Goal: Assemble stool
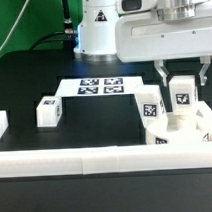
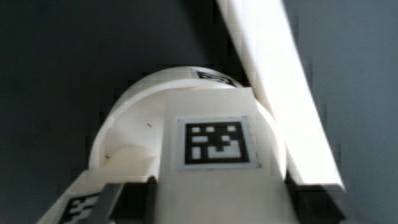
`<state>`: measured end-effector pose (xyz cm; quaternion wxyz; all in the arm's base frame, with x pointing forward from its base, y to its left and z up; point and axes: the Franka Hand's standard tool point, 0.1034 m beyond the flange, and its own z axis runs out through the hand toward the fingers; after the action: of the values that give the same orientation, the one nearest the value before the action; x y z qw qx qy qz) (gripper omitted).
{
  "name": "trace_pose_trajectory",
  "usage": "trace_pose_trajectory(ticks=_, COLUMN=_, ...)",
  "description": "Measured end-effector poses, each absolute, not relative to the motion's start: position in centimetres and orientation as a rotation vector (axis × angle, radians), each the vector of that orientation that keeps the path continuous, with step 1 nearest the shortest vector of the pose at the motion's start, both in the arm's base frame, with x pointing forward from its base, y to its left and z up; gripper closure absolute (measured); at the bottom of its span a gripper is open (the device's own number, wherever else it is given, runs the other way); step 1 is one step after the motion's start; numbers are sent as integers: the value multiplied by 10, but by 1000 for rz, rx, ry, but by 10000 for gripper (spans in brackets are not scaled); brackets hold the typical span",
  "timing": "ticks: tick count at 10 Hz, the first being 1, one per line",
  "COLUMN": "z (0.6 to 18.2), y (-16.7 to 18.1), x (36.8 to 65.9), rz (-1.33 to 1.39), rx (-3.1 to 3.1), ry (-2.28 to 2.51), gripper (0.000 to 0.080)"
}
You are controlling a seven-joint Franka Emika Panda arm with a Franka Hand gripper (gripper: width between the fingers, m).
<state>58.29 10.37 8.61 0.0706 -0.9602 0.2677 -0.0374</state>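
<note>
Fitting step: held leg (image 1: 181, 95) already stood in seat (image 1: 185, 127); second leg looked mounted already.
Gripper (image 1: 181, 81): was clamped on held leg, which stood upright, tag outward.
Seat place: sat near right, against rail (image 1: 96, 159), under held leg.
Others: second leg (image 1: 149, 105) stood on left side of seat; third leg (image 1: 48, 113) well apart, left.
Next: probably called for twisting home, then letting go.

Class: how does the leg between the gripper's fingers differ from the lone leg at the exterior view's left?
The flanked leg stands on the seat; the lone leg stands on the black table. The gripper straddles the flanked leg; nothing touches the lone leg. Both are white tagged blocks.
</note>
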Motion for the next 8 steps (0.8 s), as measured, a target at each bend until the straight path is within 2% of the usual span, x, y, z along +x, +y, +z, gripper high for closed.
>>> trace_pose_trajectory(ticks=5, z=86, y=105, x=583, rz=-81, rx=-2723, ry=1208, gripper=462)
trace_pose_trajectory(ticks=8, z=85, y=108, x=585, rz=-77, rx=-2365, ry=1702, gripper=462)
